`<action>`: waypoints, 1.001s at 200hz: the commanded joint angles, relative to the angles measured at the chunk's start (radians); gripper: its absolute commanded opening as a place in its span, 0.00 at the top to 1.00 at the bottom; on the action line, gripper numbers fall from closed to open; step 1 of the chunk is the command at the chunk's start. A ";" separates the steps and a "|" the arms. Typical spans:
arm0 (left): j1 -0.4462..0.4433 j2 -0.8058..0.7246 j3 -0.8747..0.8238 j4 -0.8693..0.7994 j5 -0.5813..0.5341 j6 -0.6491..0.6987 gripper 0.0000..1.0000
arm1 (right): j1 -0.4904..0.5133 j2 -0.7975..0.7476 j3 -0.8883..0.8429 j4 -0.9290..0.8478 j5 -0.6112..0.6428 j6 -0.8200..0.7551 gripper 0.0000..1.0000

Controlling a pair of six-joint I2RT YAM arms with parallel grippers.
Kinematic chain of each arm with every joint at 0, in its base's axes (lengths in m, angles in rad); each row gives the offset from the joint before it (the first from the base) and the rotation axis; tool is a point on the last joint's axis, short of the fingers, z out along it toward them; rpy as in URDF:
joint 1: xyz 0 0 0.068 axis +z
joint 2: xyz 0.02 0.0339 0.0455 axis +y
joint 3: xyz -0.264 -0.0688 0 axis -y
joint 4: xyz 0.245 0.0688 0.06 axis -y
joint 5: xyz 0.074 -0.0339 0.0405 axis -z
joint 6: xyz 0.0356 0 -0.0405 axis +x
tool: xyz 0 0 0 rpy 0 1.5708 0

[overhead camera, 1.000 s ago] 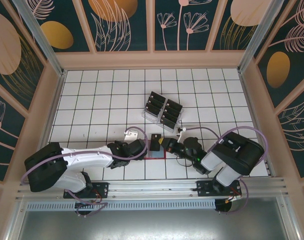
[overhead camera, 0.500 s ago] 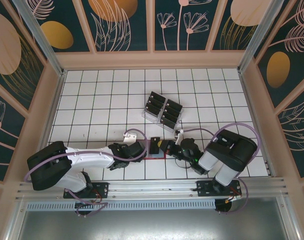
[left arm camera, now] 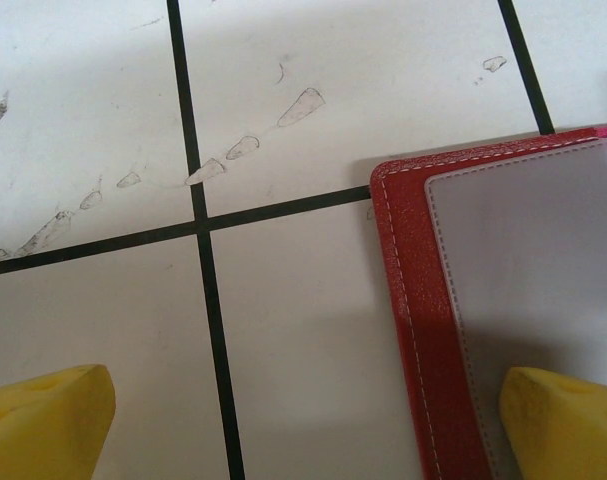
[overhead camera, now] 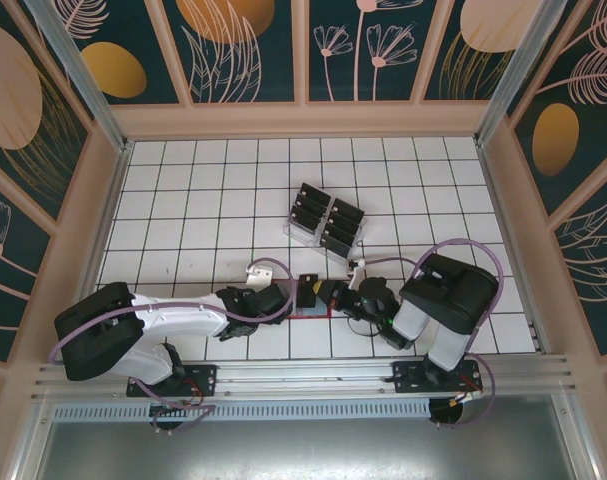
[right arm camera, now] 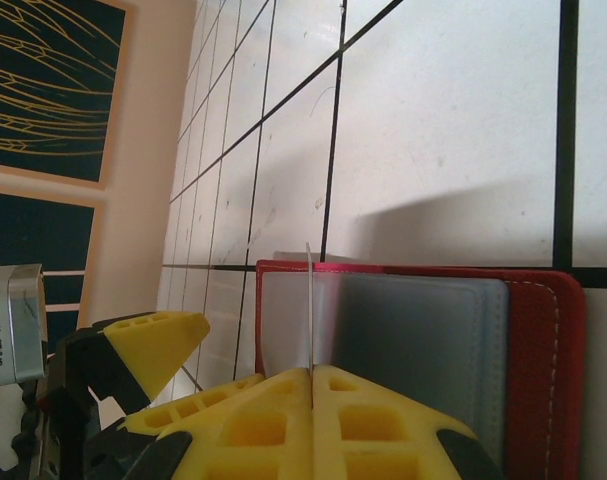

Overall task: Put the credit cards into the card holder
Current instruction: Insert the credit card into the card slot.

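Tiled table (overhead camera: pixel 183 200): is carrying the whole layout. Its smooth tiles are probably giving little grip, so a pushed wallet may slide.
Clear rack (overhead camera: pixel 291 230): is standing beyond the grippers, well apart from the wallet, with the racked credit cards (overhead camera: pixel 345 214) waiting in it. It is posing no hazard from here.
Left gripper (left arm camera: pixel 303 430): is spread wide at the wallet's corner, one fingertip over bare tile and the other over the wallet's window pocket. Whether it is pressing down cannot be told. If it is not, the wallet is lying unrestrained.
Right gripper (right arm camera: pixel 312 385): is pressed together, pinching the credit card by its near edge.
Red wallet (right arm camera: pixel 543 330): is lying open and flat between the two grippers, grey pocket (right arm camera: pixel 413 340) facing up.
Credit card (right arm camera: pixel 309 300): is being held roughly flat over the pocket area. Risk: its leading edge may be missing the slot mouth and riding onto the pocket face, bowing the card or shoving the wallet sideways. The narrow pinch may also be letting it twist.
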 commanded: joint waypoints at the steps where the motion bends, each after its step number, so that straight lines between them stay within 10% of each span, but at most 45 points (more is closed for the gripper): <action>1: -0.003 0.015 -0.023 -0.018 -0.004 -0.008 0.02 | 0.012 0.023 0.014 0.067 0.021 0.013 1.00; 200: -0.003 0.004 -0.027 -0.018 -0.003 -0.009 0.02 | 0.033 0.044 -0.038 0.120 0.056 0.041 1.00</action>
